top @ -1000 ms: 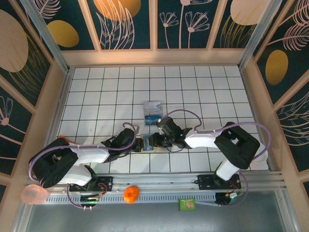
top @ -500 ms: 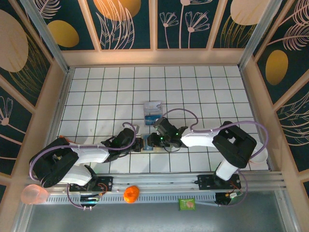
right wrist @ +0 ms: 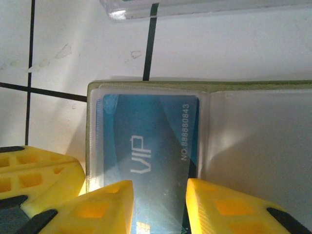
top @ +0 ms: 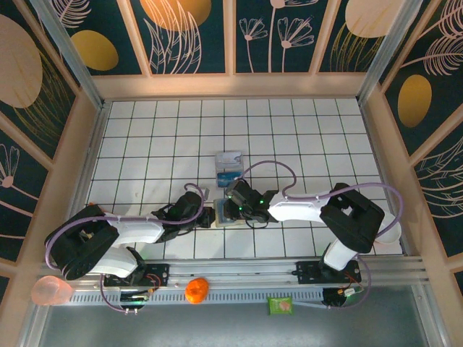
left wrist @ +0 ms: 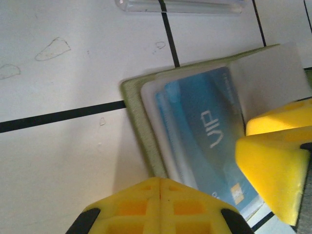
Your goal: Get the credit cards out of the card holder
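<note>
The card holder (left wrist: 139, 122) lies open on the white tiles, yellow-green at its edge (right wrist: 146, 84), with a pale inner panel (right wrist: 253, 136). A blue credit card marked VIP (right wrist: 146, 141) sits in its left pocket, with paler card edges (left wrist: 152, 112) beside it. My left gripper (left wrist: 160, 181) is shut, its tip at the holder's left edge. My right gripper (right wrist: 158, 187) is open, its fingers standing over the blue card's lower end. In the top view the two grippers, left (top: 207, 215) and right (top: 230, 210), meet over the holder. Two more cards (top: 229, 166), pale and blue, lie farther back.
A clear plastic edge (right wrist: 204, 7) lies just beyond the holder. On the near rail sit an orange ball (top: 197, 290), a green packet (top: 280, 305) and a pink cup (top: 49, 290). Wooden walls (top: 72, 166) enclose the tiled floor.
My right gripper has slid left onto the holder and its jaws have spread a little. The left arm has stayed put.
</note>
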Robot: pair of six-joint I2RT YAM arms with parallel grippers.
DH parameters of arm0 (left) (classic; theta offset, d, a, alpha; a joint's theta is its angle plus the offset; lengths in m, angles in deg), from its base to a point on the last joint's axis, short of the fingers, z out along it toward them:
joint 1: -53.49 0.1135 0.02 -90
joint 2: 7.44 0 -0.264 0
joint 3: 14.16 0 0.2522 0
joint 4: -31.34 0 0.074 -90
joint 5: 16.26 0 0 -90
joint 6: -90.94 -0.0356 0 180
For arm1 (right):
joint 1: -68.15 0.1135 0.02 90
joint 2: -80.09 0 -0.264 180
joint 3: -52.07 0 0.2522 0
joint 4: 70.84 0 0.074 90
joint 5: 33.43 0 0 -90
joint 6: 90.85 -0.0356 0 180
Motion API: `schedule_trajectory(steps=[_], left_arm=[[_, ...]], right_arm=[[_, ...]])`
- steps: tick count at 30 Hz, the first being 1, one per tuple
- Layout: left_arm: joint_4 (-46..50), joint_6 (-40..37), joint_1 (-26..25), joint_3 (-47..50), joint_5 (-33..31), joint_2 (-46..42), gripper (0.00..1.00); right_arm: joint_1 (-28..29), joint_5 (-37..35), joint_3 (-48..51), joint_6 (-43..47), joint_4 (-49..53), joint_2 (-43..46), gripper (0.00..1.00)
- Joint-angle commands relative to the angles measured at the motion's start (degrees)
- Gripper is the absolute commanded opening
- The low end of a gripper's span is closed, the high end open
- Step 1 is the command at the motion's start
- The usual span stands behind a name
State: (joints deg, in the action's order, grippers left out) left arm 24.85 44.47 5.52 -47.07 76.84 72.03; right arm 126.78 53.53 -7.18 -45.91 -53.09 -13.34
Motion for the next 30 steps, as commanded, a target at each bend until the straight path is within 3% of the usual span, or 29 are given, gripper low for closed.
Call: schedule_trajectory(steps=[1,7,12,18,20,30], left_arm=[[1.69,-1.38,0.34,-0.11,0.10,0.09,0.00],[3.52,-2.21,0.46,-1.38,-0.13,-1.70,0.00],[5.75,-3.34,0.44,-2.98,0.61,-5.42,0.04],[1.41,-2.83,-1.00,-5.74,3.66,-1.75,0.16],[0.15,-2.81,-1.31,-7.02,3.77,0.66,0.15],[1.84,-3.90,-1.33,-9.76,-2.30,6.75,0.08]], right_arm=[[0.56,-5.40,-0.56,1.02,4.72,1.25,0.38],[1.43,-7.18,-0.03,1.57,4.73,3.84,0.43],[1.32,-7.64,1.39,3.42,4.02,7.65,0.40],[-2.56,1.70,3.13,7.30,1.15,8.54,0.24],[-4.28,5.93,4.21,7.85,-0.33,8.98,0.23],[-8.76,13.76,8.65,7.36,-4.09,9.68,0.25]])
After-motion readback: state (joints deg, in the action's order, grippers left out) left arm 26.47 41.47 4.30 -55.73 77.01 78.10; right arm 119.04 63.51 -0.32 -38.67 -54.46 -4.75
